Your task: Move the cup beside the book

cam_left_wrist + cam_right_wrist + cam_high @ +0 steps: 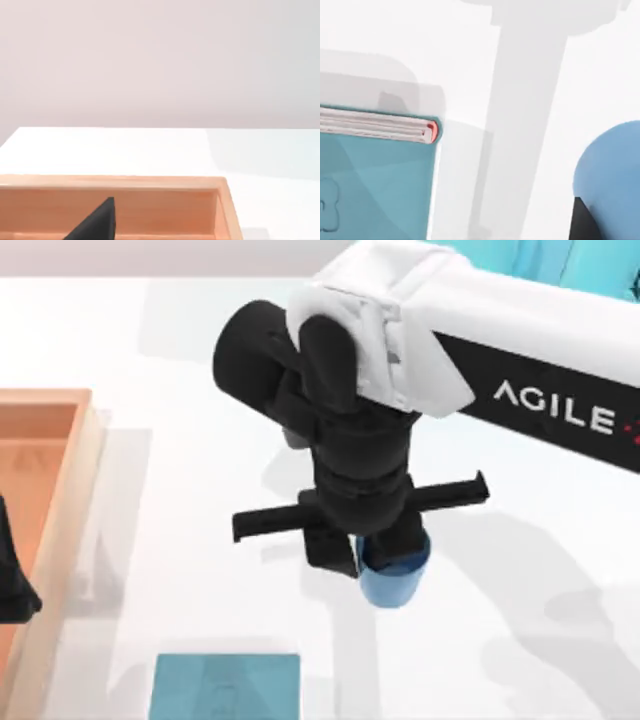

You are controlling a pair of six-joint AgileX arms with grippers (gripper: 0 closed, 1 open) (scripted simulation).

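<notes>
White table point(150, 350) took up most of the top view, bare and bright, with soft arm shadows across it. Next in size, the right arm point(520, 350) reached in from the top view's upper right, white shell over a black wrist, lettering on its side. Wooden tray point(60, 470), orange-tan, sat along the left edge of the table; the left wrist view showed its far wall and corner point(220, 200) against the white surface. Teal book point(226, 686) lay flat near the bottom edge, left of centre, cover up with a faint emblem; the right wrist view caught its page edge and red-tipped spine corner point(395, 165). Light cyan thing at the upper right corner point(580, 265), cut off, cannot tell what.

Right gripper point(385, 558) pointed down over the middle of the table, fingers closed around the cup point(395, 580), small, round, blue with a lighter rim. Cup sat right of the book and a bit farther up the table, apart from it, not touching. Cannot tell if the cup's base touched the table or hung just above. In the right wrist view the cup's blue side point(612, 175) showed with a dark finger against it.

Left gripper point(15, 585) sat parked at the left edge over the tray; a dark tip point(97, 222) showed in the left wrist view, opening cannot be told.
</notes>
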